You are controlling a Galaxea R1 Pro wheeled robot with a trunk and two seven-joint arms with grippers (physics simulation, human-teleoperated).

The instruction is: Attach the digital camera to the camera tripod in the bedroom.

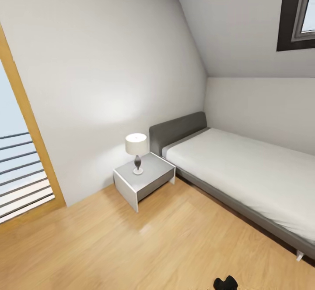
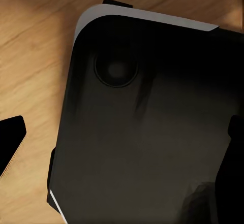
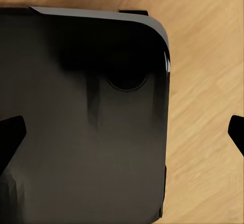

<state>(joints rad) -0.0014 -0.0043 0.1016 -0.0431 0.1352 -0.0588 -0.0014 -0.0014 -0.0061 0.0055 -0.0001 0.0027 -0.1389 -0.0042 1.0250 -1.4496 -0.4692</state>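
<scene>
Bedroom corner holds a bed (image 1: 245,167) and nightstand (image 1: 144,180) with a lamp, while both grippers (image 3: 122,132) hang spread and empty over the base.

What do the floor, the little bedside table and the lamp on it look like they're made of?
The light plank floor looks like varnished wood: visible grain, soft sheen. The small grey bedside table seems matt painted board, flat and uniform. The white-shaded table lamp probably has a fabric shade; its dark base looks glossy, perhaps ceramic or metal.

You see a light wooden floor (image 1: 131,246) with a slight sheen, matt white walls (image 1: 96,62), and smooth white bed (image 1: 258,171) cloth.
</scene>
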